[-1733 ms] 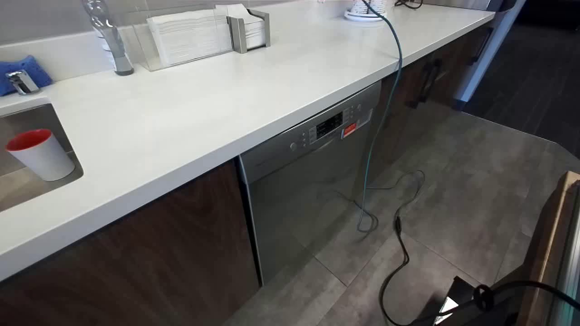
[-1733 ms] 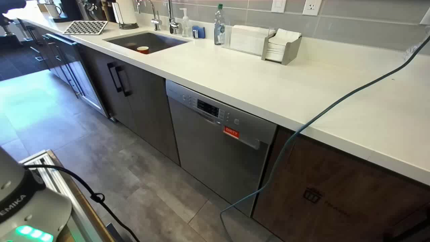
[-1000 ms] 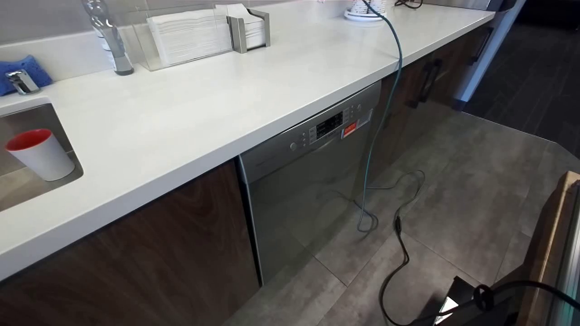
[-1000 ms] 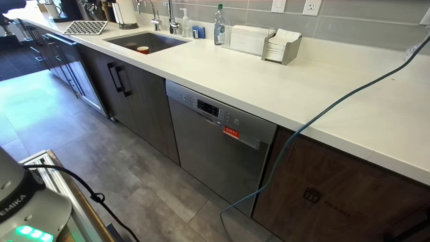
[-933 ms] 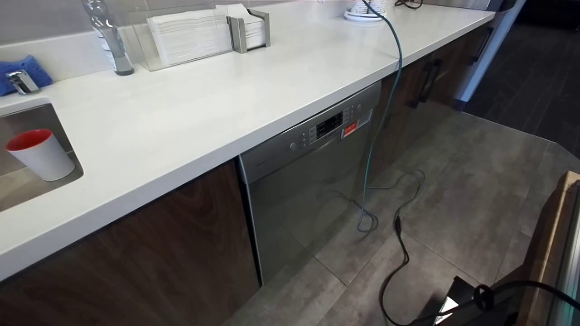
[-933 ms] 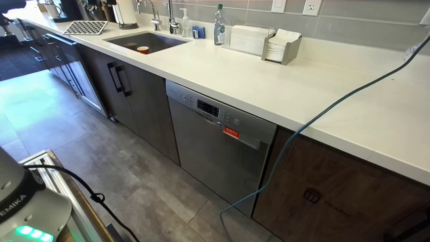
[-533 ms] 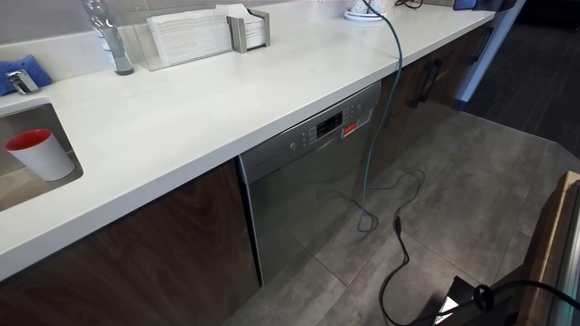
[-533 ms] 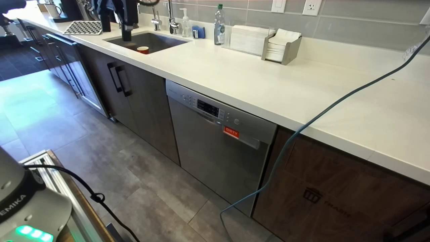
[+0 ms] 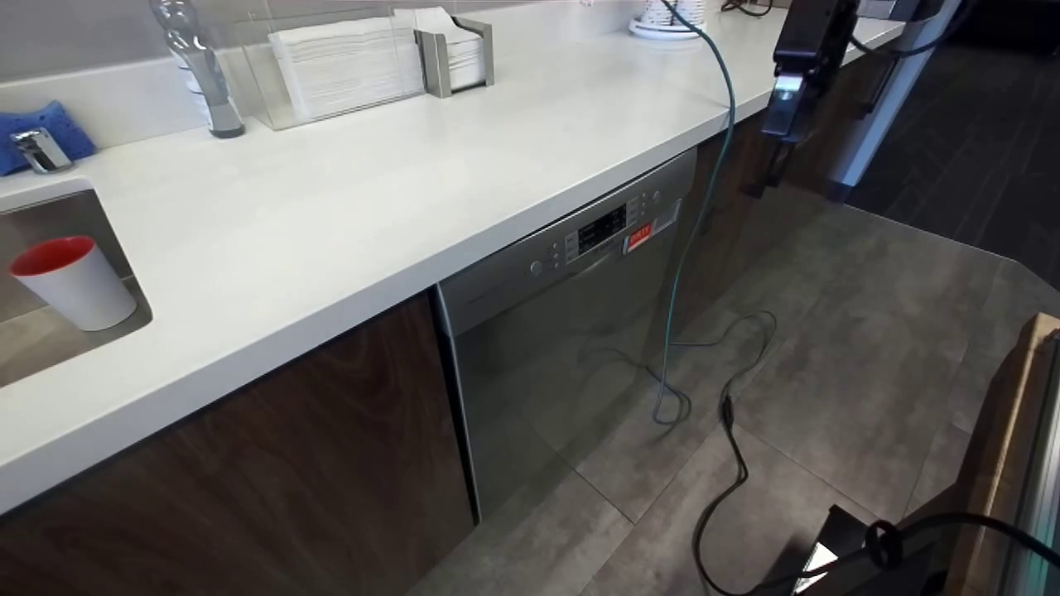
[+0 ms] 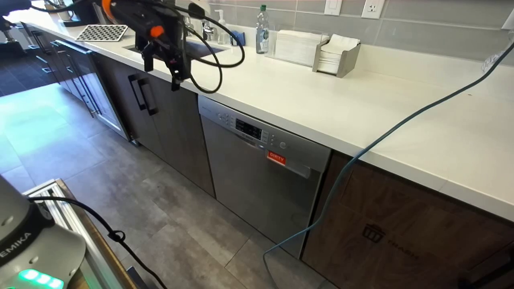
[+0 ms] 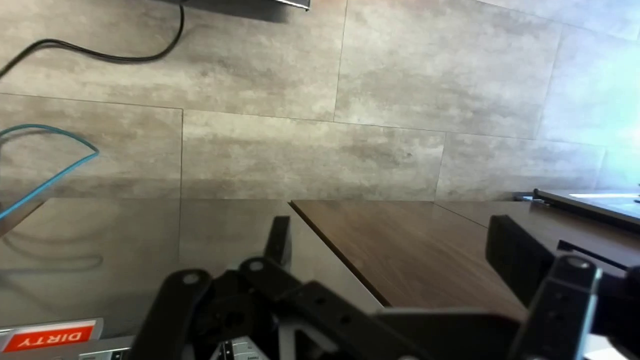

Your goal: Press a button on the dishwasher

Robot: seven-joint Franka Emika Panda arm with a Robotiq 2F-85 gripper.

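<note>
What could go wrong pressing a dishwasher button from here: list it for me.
Mispress: the tool is open, so it might touch more than one of the dishwasher's small buttons.
Bump: the edge of the countertop runs just above them; the tool may knock it coming in.
Snag: the teal cable passes in front of one edge of the dishwasher and might catch the tool.

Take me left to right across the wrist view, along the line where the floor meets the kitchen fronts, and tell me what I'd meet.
Blue cable → dishwasher front → brown cabinet door → second cabinet panel → dark-framed unit at the far right.
</note>
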